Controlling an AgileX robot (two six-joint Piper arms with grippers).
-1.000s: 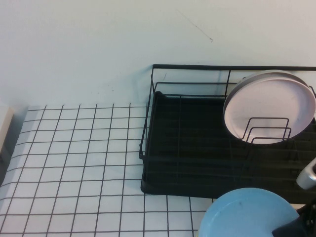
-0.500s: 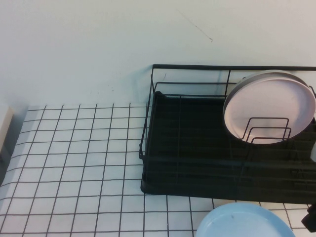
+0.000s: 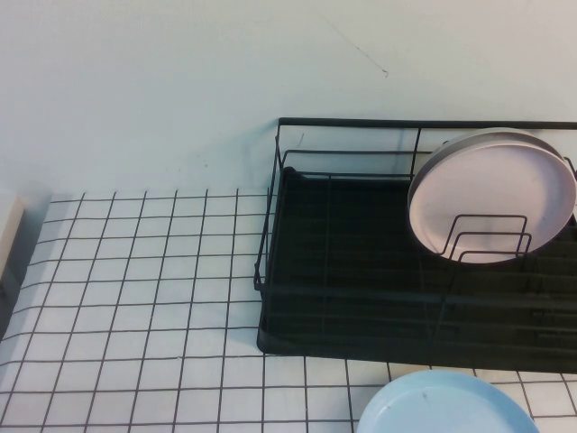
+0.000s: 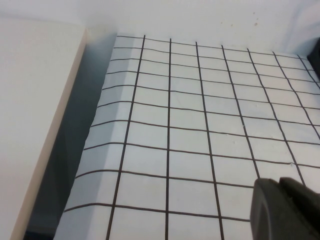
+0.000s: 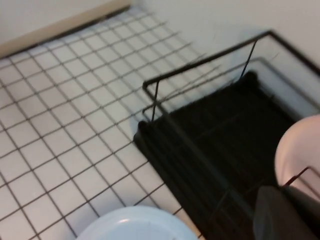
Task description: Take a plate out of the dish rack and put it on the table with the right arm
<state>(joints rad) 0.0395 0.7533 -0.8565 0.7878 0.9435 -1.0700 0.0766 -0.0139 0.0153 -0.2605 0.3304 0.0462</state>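
Observation:
The light-blue plate (image 3: 446, 403) lies flat on the white gridded table (image 3: 135, 271), just in front of the black wire dish rack (image 3: 343, 121); the lower picture edge cuts it off. It also shows in the right wrist view (image 5: 137, 225), beside the rack (image 5: 200, 145). My right gripper (image 5: 286, 191) is out of the high view; its black fingers are together, empty, above the rack's near side and apart from the plate. My left gripper (image 4: 278, 182) is shut and empty over the table's left part.
A pale pink plate (image 3: 491, 194) stands upright in the rack's right end behind wire loops and shows in the right wrist view (image 5: 297, 150). A beige board (image 4: 35, 125) borders the table's left edge. A pale wall rises behind the table.
The light-blue plate dropped lower and now lies flat on the table. My right gripper, seen at the lower right before, has let go and left the high view.

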